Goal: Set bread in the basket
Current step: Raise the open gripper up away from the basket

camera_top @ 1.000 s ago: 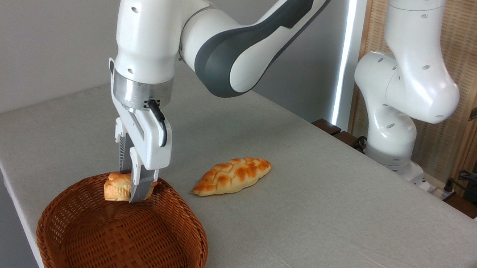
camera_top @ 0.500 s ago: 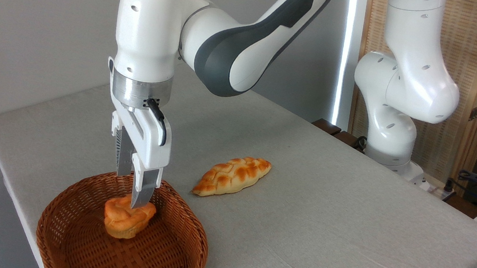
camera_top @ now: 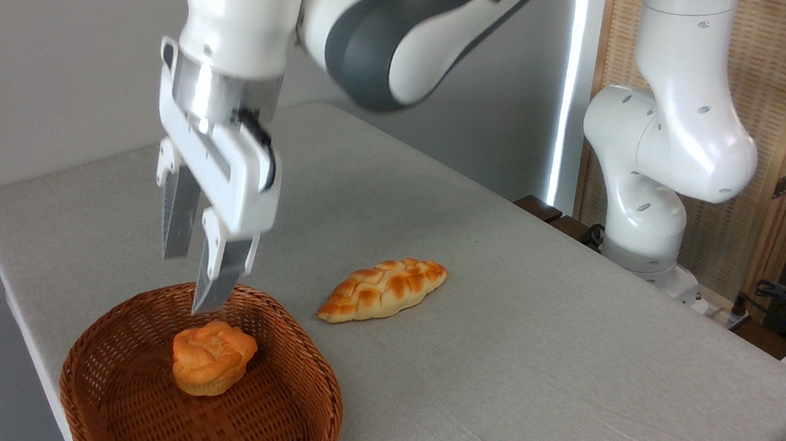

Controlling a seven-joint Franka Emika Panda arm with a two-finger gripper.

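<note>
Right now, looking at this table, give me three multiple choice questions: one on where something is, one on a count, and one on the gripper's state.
1. Where is the small round bun?
A. On the cloth beside the basket
B. Inside the basket
C. Held in the gripper

2. How many bread pieces show?
A. One
B. Two
C. Three

3. What state is the gripper in?
A. Open, empty, above the basket
B. Shut on the bun
C. Resting on the table

Answers: 1 B, the bun sits on the basket's woven floor. 2 B, the bun plus the braided loaf on the cloth. 3 A, its fingers stand apart with nothing between them.
</note>
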